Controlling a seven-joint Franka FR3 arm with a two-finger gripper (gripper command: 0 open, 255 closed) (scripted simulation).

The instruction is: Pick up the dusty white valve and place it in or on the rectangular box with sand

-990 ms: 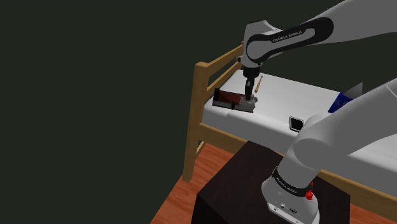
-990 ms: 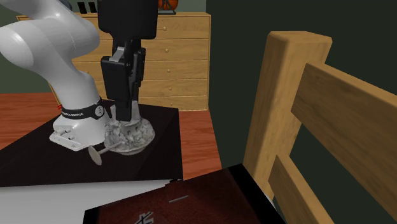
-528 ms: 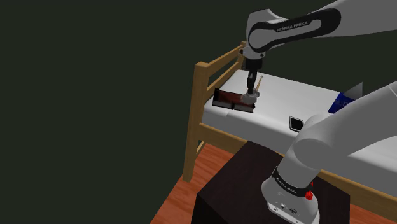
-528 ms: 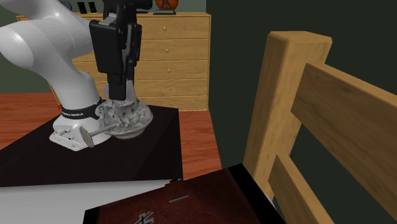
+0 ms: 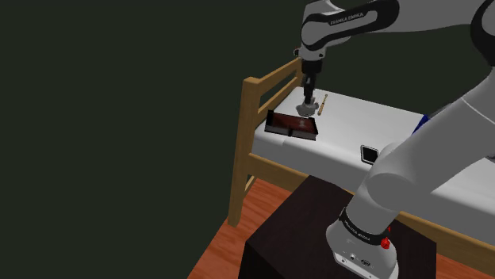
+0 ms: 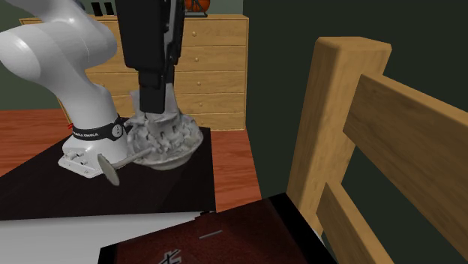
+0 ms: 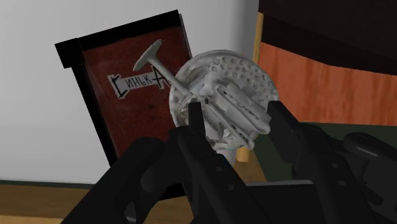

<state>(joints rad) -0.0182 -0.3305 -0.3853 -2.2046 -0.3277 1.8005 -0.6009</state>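
A dusty white valve (image 7: 219,102), with a round disc and a thin stem ending in a small handle, is clasped by my gripper (image 7: 235,127). In the shoulder view the gripper (image 5: 307,100) holds the valve (image 5: 307,108) in the air, just above the bed and beside the far edge of the box (image 5: 292,124). The box is flat, rectangular and dark red-brown with a black rim, and lies near the bed's wooden end. In the second exterior view the valve (image 6: 163,139) hangs under the black fingers (image 6: 155,94), behind the box (image 6: 225,240). From the wrist the box (image 7: 127,95) lies beyond the valve.
A thin wooden stick (image 5: 322,104) lies on the white bed past the gripper. A small black item (image 5: 370,153) sits near the mattress edge. The wooden bed frame (image 5: 258,95) and its post (image 6: 334,127) stand beside the box. A wooden dresser (image 6: 214,67) is behind.
The gripper has risen from the bed surface with the valve clasped in it. In the second exterior view the valve has come nearer to the box.
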